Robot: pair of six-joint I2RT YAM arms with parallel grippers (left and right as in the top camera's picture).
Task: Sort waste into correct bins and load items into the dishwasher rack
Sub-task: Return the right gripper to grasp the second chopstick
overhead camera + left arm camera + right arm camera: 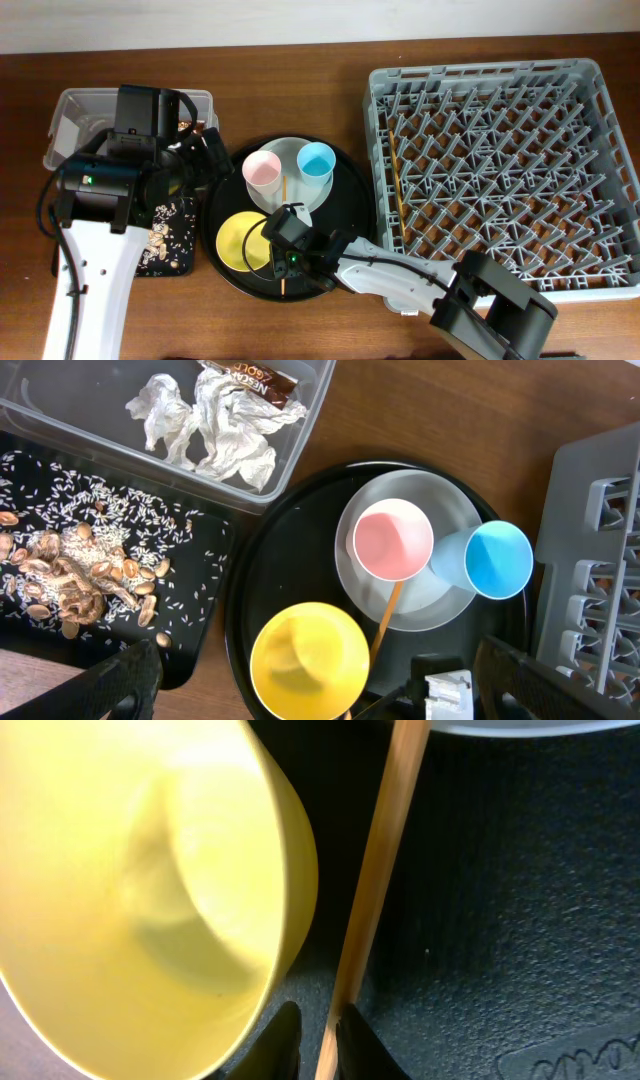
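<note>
**Chopstick between right pincer tips, left pincer wide open**

Right pincer [320, 1045] is low over the round black tray [270, 580], tips nearly together w/ a chopstick [385, 870] between them. One tip touches the stick; on the bowl side a thin dark gap shows, so it's not clamped yet. The stick's far end rests on the plate, and it runs from the pink cup down past the yellow bowl [310, 660], just beside the bowl's wall.

Left pincer [320, 660] is spread wide, fingers at both lower corners of the wrist view, holding nothing. It hangs above the tray & bins.

Pale plate [440, 510] sits at the tray's far side w/ pink cup [393, 540] and blue cup [497, 558] on it, side by side.

Clear tub [320, 400] holds the crumpled napkin [225, 425] and snack wrapper [255, 382]. The shallow black tray [200, 590], touching the tub, carries brown scraps [75, 575] & scattered rice bits.

Grey rack [480, 72] stands right of the round tray. A 2nd chopstick [396, 175] lies among the pegs near its left wall.

Counter [300, 80] is dark brown wood. A pale strip runs along its far edge in the overhead view, and little else of the room shows.
</note>
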